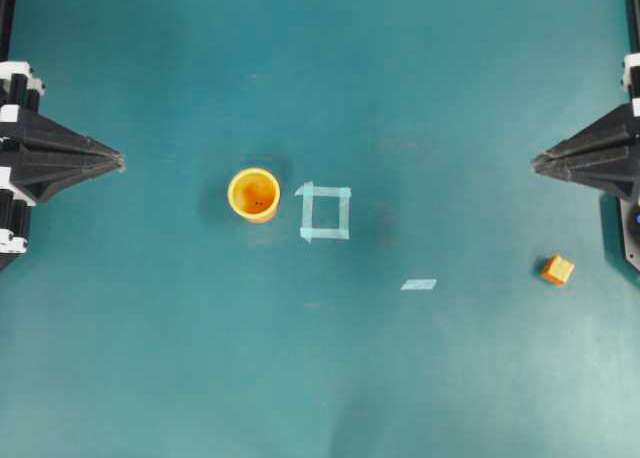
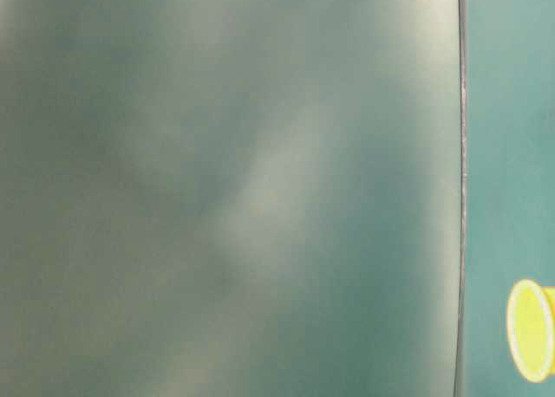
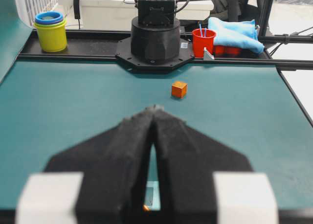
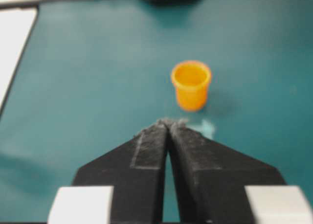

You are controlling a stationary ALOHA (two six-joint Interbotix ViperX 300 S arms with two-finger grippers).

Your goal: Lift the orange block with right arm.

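The small orange cube with the paler top face (image 1: pixel 558 269) is seen resting on the teal table (image 1: pixel 400 398) at the lower right of the overhead view, just below and slightly right of the black right arm's pointed claw (image 1: pixel 536 161) tip, with a clear gap between the two. In the left wrist view the same cube (image 3: pixel 179 89) is shown near the upper centre, in front of the right arm's black base (image 3: pixel 155 38). The right claw is seen with its fingertips drawn together to a point, nothing between them; in the right wrist view it (image 4: pixel 169 122) is aimed toward the round orange cup (image 4: pixel 190 84) rather than the cube, which does not appear in that view. The left claw (image 1: pixel 118 161), at the left edge of the overhead view, is likewise closed to a point and empty. The orange cup (image 1: pixel 254 194) stands left of centre, just beside a square outline of pale blue tape (image 1: pixel 325 212). The table-level view is largely blocked by a blurred surface. The task is judged to be at its outset: no approach has been made. For the next move, the right claw would need to be spread, swung toward the lower right, and lowered around the cube.
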